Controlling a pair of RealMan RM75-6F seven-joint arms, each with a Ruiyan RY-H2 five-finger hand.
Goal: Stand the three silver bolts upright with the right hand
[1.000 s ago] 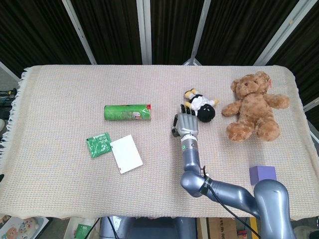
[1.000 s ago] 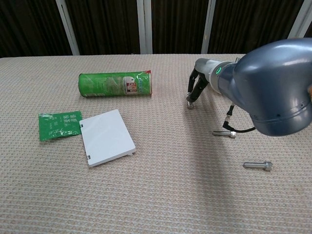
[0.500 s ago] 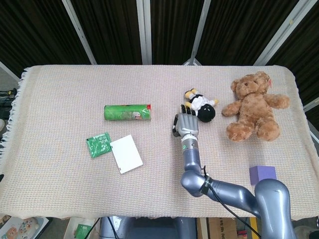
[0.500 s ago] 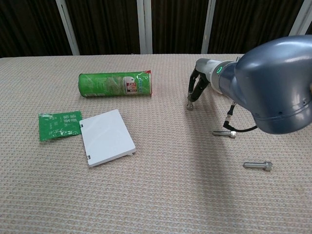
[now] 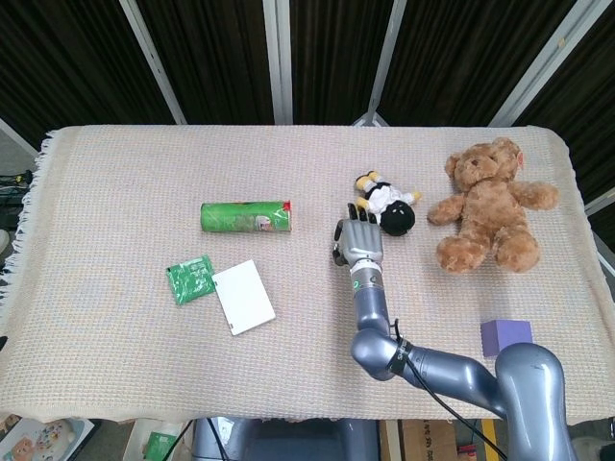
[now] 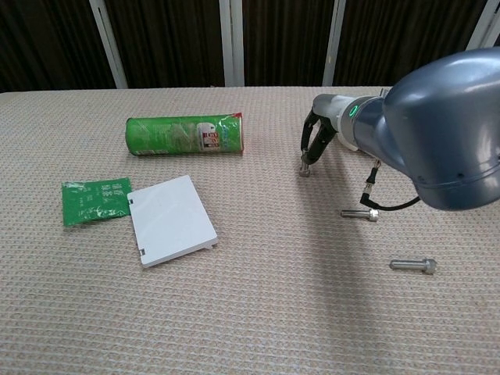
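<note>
Three silver bolts: one upright (image 6: 305,163), pinched by right hand (image 6: 319,139) near the table's middle; two lying flat, nearer (image 6: 359,213) and nearest (image 6: 412,266). One green can (image 6: 186,135), two plush toys. Left hand unseen.

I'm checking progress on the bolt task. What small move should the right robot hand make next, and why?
Probably open the fingers and lift off. The right robot hand holds one bolt nearly upright, head on the cloth, while the middle bolt and nearest bolt lie flat, waiting.
</note>
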